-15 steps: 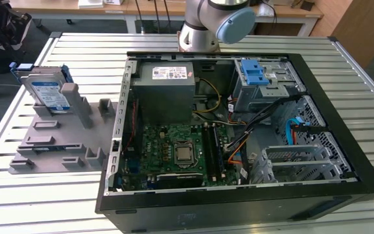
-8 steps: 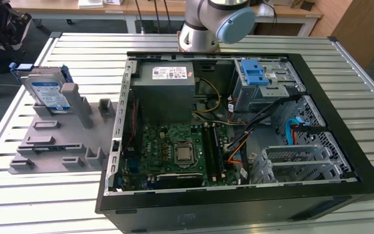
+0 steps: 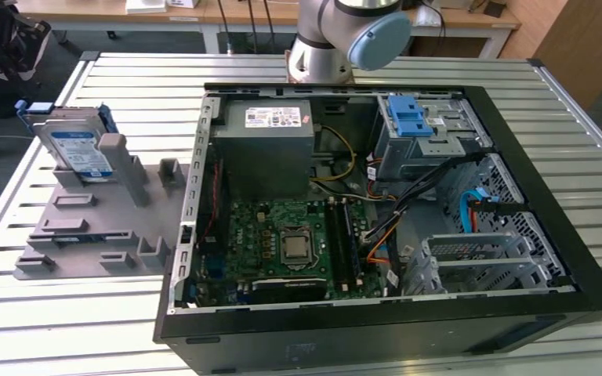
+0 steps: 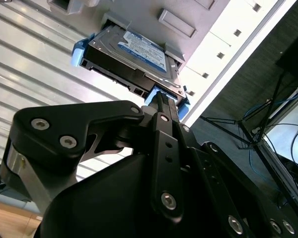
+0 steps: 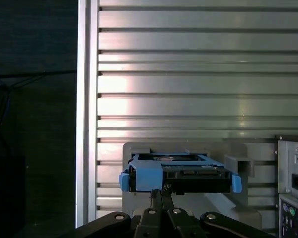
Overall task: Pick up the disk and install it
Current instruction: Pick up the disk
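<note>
Second wrist view gives you the gripper (image 4: 161,100) with its two fingers drawn together, no gap showing between them and nothing clamped. Its tip sits right at the blue carrier edge of the disk (image 4: 139,49); you cannot tell whether it touches. Your first wrist view has the gripper (image 5: 161,191) tip just beside the same edge of the disk (image 5: 181,174). On the exterior view you'll find the disk (image 3: 77,149) standing on edge in a slot of the grey fixture (image 3: 81,227), on the slatted metal table (image 3: 60,321), to the exterior view's left of the open computer case (image 3: 552,301).
</note>
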`<act>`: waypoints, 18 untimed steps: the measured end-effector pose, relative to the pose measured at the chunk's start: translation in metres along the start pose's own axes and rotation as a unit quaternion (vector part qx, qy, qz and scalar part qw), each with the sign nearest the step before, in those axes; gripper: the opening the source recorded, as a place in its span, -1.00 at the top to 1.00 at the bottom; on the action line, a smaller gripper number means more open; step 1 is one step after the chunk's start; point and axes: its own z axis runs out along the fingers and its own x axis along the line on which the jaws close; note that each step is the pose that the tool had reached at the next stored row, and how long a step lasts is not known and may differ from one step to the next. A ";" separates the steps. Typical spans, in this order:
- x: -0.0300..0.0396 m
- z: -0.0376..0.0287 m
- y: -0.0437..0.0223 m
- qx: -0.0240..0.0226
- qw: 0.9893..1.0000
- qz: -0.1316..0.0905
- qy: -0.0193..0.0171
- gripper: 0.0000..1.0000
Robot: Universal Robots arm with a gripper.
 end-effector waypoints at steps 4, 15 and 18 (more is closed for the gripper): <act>0.0000 0.0000 0.0000 0.000 1.000 -0.002 0.000 0.79; 0.0000 0.0000 0.0001 0.000 1.000 -0.023 0.001 0.79; 0.0000 0.0000 0.0001 0.000 1.000 -0.027 0.001 0.79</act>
